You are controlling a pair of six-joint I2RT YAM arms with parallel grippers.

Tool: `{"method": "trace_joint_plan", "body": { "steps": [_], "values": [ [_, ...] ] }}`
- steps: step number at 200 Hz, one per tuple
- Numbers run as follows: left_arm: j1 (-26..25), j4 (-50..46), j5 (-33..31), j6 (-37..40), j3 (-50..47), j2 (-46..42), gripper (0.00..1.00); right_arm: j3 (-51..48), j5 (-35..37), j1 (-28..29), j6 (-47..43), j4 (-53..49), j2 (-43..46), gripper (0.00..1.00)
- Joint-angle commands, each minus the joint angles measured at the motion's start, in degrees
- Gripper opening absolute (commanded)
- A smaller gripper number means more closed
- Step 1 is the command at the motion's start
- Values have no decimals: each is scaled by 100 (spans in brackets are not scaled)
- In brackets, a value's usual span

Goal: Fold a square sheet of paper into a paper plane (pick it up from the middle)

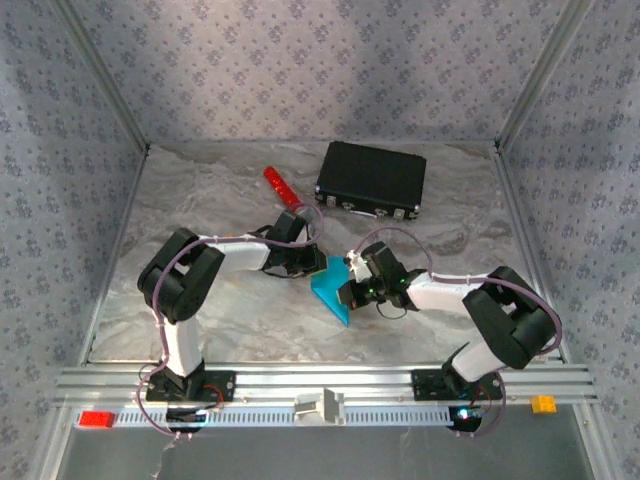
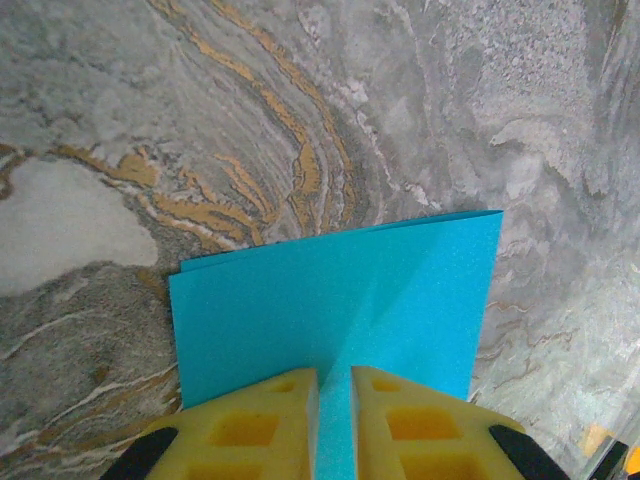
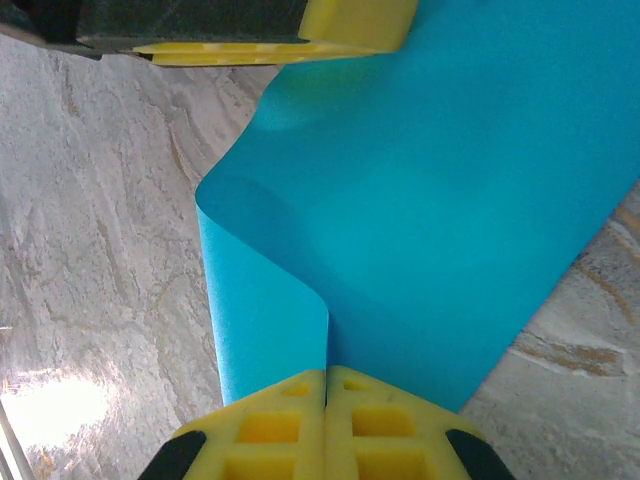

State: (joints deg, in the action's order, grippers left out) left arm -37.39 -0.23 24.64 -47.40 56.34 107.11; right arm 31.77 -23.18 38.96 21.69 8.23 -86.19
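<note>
The square sheet of paper (image 1: 331,292), bright cyan, rests between both grippers on the middle of the table. In the left wrist view the sheet (image 2: 330,300) is doubled over, with a crease running down into my left gripper (image 2: 335,372), whose yellow fingers are shut on it. In the right wrist view the sheet (image 3: 450,200) curls into a loop at its left side. My right gripper (image 3: 326,372) pinches its near edge with the jaws pressed together. The left gripper's yellow finger (image 3: 350,20) shows at the top there. The paper plane is out of view.
A black case (image 1: 371,180) lies at the back right and a red cylinder (image 1: 281,187) at the back, left of it. Patterned walls close three sides. An aluminium rail (image 1: 320,385) runs along the near edge.
</note>
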Motion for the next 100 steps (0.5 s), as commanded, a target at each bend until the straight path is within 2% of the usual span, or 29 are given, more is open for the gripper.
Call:
{"method": "trace_joint_plan", "body": {
  "steps": [1, 100],
  "values": [
    [3, -241, -113, 18, -88, 55, 17, 136, 109, -38, 51, -179, -93, 5],
    [9, -232, -117, 11, -96, 38, 17, 171, 206, -29, 43, -269, -143, 5]
  ]
}}
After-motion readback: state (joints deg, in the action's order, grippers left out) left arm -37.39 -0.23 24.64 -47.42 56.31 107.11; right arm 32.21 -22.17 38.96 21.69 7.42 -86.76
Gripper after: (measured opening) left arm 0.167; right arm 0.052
